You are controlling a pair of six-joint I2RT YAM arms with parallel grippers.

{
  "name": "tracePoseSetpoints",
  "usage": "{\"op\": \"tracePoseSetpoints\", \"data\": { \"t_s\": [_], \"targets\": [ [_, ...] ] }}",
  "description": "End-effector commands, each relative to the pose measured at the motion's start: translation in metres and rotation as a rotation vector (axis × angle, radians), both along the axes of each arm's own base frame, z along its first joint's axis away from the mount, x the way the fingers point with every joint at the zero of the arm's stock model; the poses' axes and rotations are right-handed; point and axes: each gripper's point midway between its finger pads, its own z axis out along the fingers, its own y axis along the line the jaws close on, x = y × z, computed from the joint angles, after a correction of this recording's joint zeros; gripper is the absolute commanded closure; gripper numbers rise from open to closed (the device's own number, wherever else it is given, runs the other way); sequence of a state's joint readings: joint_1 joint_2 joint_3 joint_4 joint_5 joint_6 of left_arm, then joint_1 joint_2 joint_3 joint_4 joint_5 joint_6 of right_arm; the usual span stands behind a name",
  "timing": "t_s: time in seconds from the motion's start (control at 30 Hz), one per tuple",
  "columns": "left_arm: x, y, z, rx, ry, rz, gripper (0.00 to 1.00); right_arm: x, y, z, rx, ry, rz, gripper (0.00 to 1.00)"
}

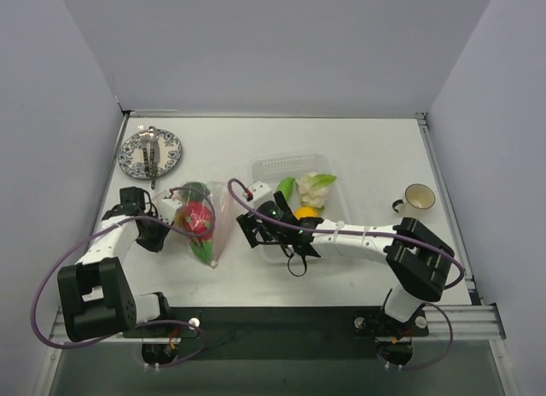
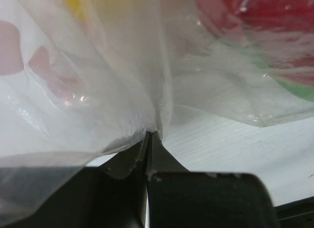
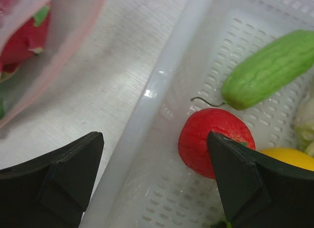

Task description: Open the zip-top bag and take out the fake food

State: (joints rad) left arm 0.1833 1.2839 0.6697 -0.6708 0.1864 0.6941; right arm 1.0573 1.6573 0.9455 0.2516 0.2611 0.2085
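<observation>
The zip-top bag (image 1: 205, 225) lies left of centre, with a red fruit (image 1: 196, 217) and green pieces still inside. My left gripper (image 1: 156, 232) is shut on the bag's left edge; in the left wrist view the plastic (image 2: 98, 90) bunches at my closed tips (image 2: 150, 135). My right gripper (image 1: 256, 231) is open and empty over the left rim of the clear tray (image 1: 266, 167). In the right wrist view my gripper (image 3: 154, 137) straddles the tray rim (image 3: 158, 85). A red fruit (image 3: 208, 139), a green pod (image 3: 270, 68) and a yellow piece (image 3: 289, 156) lie in the tray. The cauliflower (image 1: 316, 189) lies there too.
A patterned plate (image 1: 128, 161) with cutlery stands at the back left. A cream mug (image 1: 418, 198) stands at the right. The bag's pink-edged side (image 3: 54, 75) lies just left of the tray. Walls close in the table on three sides.
</observation>
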Motion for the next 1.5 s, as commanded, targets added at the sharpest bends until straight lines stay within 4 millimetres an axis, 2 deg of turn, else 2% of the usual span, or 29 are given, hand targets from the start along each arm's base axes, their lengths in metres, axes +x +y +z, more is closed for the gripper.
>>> {"op": "tracePoseSetpoints", "data": {
  "t_s": [0.0,0.13,0.2,0.3,0.33,0.4,0.43,0.47,0.5,0.53,0.57,0.6,0.63,0.67,0.7,0.73,0.8,0.83,0.9,0.97,1.03,1.07,1.1,1.13,1.17,1.2,1.23,1.27,1.47],
  "targets": [
    [-0.012,0.005,0.007,0.011,0.006,-0.054,1.00,-0.003,-0.064,-0.016,-0.114,0.038,-0.109,0.11],
    [-0.025,0.006,0.011,0.015,0.023,-0.095,1.00,0.002,-0.090,-0.011,-0.128,0.013,-0.147,0.12],
    [-0.031,0.009,0.014,0.031,0.030,-0.111,1.00,0.004,-0.090,0.001,-0.116,-0.009,-0.142,0.10],
    [-0.033,0.015,0.022,0.050,0.017,-0.109,1.00,0.006,-0.070,0.035,-0.073,-0.061,-0.099,0.07],
    [-0.033,0.016,0.025,0.052,0.014,-0.107,1.00,0.011,-0.057,0.057,-0.041,-0.101,-0.094,0.06],
    [-0.031,0.020,0.037,0.051,0.001,-0.102,1.00,0.003,-0.033,0.076,-0.032,-0.146,-0.031,0.06],
    [-0.030,0.021,0.043,0.045,-0.005,-0.098,1.00,0.002,-0.024,0.084,-0.029,-0.166,-0.020,0.06],
    [-0.034,0.019,0.048,0.030,0.009,-0.098,1.00,0.000,-0.005,0.092,-0.013,-0.187,0.006,0.07],
    [-0.024,0.021,0.063,0.027,-0.027,-0.092,1.00,-0.001,0.004,0.095,-0.022,-0.205,0.028,0.09],
    [-0.022,0.022,0.070,0.023,-0.035,-0.080,1.00,0.001,0.012,0.084,-0.049,-0.202,0.037,0.09],
    [-0.022,0.023,0.076,0.017,-0.030,-0.067,0.96,0.002,0.024,0.088,-0.032,-0.210,0.044,0.10],
    [-0.011,0.028,0.095,0.027,-0.078,-0.053,0.86,0.003,0.029,0.083,-0.030,-0.200,0.049,0.12],
    [-0.011,0.027,0.103,0.013,-0.079,-0.031,0.63,0.004,0.036,0.070,-0.039,-0.185,0.057,0.13],
    [-0.005,0.030,0.114,0.012,-0.105,-0.011,0.51,0.005,0.044,0.068,-0.010,-0.181,0.069,0.14],
    [0.001,0.031,0.125,0.002,-0.133,0.007,0.33,0.006,0.048,0.064,0.005,-0.166,0.069,0.14],
    [0.010,0.032,0.150,-0.001,-0.186,0.037,0.11,0.009,0.052,0.054,0.007,-0.151,0.072,0.15],
    [0.017,0.022,0.172,-0.065,-0.219,0.046,0.07,0.014,0.057,0.046,0.038,-0.104,0.075,0.15],
    [0.019,0.016,0.195,-0.097,-0.245,0.059,0.07,0.015,0.060,0.040,0.069,-0.067,0.068,0.15],
    [0.025,-0.005,0.211,-0.220,-0.257,0.040,0.07,0.013,0.065,0.031,0.132,0.005,0.092,0.15],
    [0.026,-0.028,0.222,-0.341,-0.239,0.023,0.10,0.022,0.067,0.031,0.222,0.047,0.067,0.15],
    [0.029,-0.042,0.216,-0.394,-0.218,0.010,0.14,0.027,0.068,0.028,0.266,0.068,0.059,0.15],
    [0.025,-0.055,0.196,-0.408,-0.163,-0.017,0.16,0.029,0.068,0.025,0.265,0.073,0.055,0.16],
    [0.026,-0.059,0.186,-0.398,-0.153,-0.024,0.18,0.031,0.069,0.025,0.266,0.072,0.053,0.16],
    [0.037,-0.062,0.175,-0.379,-0.179,-0.033,0.19,0.033,0.073,0.023,0.260,0.071,0.060,0.16],
    [0.031,-0.067,0.150,-0.332,-0.138,-0.049,0.19,0.033,0.075,0.022,0.254,0.072,0.063,0.16],
    [0.042,-0.068,0.143,-0.309,-0.178,-0.055,0.20,0.033,0.077,0.017,0.239,0.079,0.070,0.16],
    [0.044,-0.065,0.132,-0.275,-0.170,-0.051,0.20,0.036,0.080,0.020,0.238,0.071,0.078,0.16],
    [0.040,-0.067,0.118,-0.268,-0.142,-0.056,0.20,0.036,0.081,0.018,0.229,0.071,0.083,0.16],
    [0.043,-0.049,0.080,-0.167,-0.077,-0.059,0.28,0.028,0.087,0.003,0.132,0.055,0.145,0.17]
  ]
}}
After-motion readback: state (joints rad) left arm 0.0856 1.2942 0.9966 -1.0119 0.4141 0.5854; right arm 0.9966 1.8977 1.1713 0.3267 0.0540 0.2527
